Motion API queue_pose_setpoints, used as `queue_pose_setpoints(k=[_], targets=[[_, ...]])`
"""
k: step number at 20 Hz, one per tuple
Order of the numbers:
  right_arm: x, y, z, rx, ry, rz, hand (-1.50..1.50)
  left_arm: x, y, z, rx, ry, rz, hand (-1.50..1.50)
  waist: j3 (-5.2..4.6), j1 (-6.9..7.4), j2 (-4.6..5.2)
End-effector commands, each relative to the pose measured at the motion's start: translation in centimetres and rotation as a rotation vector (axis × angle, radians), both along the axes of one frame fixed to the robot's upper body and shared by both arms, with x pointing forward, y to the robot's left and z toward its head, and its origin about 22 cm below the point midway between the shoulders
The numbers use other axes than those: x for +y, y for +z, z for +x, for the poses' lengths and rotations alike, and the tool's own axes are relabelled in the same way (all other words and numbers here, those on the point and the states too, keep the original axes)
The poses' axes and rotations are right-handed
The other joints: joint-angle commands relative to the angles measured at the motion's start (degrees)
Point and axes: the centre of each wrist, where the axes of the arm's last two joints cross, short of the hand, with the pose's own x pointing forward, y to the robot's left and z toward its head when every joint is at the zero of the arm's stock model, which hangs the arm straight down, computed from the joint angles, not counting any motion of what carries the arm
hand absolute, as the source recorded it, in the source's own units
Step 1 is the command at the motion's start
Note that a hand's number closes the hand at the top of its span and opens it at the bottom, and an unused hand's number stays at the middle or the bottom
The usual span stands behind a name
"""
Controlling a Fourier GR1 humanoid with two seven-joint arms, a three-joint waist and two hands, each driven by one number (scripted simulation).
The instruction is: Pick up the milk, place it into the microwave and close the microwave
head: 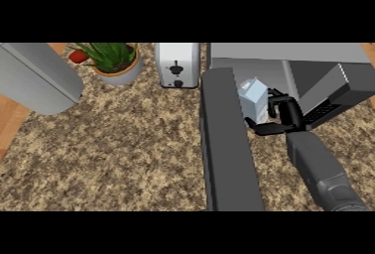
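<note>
My right hand (282,115): it is curled round the side of the milk (254,99) and grips it. My grey arm comes up from the low right edge.

My left hand: I cannot see it at all.

Milk: a small white and blue carton with a pointed top. It stands up straight in my hand, right at the open mouth of the microwave (307,64). I cannot tell if it sits on something or hangs in the air.

How the milk will feel: I think it is light, but the milk inside may slosh. The carton walls are thin, so they could dent if I squeeze. The sides look smooth, so it may slip. The best place to hold is the flat middle, not the pointed top. I should keep it up straight.

Microwave door (227,144): a long dark door, swung wide open, sticking out toward me, just left of the milk.

Table (117,149): speckled brown stone.

Other things: a toaster (177,64), a plant in a pot (116,60) and a big grey rounded thing (40,79) at the far left.

Hard to see: my hand hides the right side of the milk. The door hides its bottom left. The inside of the microwave is dark, so I cannot see its floor.
</note>
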Motion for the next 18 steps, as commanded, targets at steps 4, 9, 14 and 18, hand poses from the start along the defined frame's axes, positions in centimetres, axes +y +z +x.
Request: queue_pose_setpoints(k=[4,9,14,18], targets=[[1.1,4.3,3.6,0.012,-0.038,-0.039,1.5,-0.1,1.0,1.0,-0.074,-0.034,-0.02,-1.5,0.05,1.3,0.61],[0.2,6.3,4.7,0.009,-0.025,-0.089,1.5,-0.1,1.3,2.5,-0.095,-0.08,0.0,-1.5,0.13,2.4,1.42],[-2.1,7.4,4.9,-0.046,-0.178,-0.264,1.5,0.1,1.2,2.2,-0.1,-0.082,-0.015,-1.5,0.15,3.74,1.9],[-2.8,9.2,5.7,-0.035,-0.242,-0.269,1.5,0.1,1.0,3.1,-0.111,-0.101,-0.019,-1.5,0.22,4.62,2.7]])
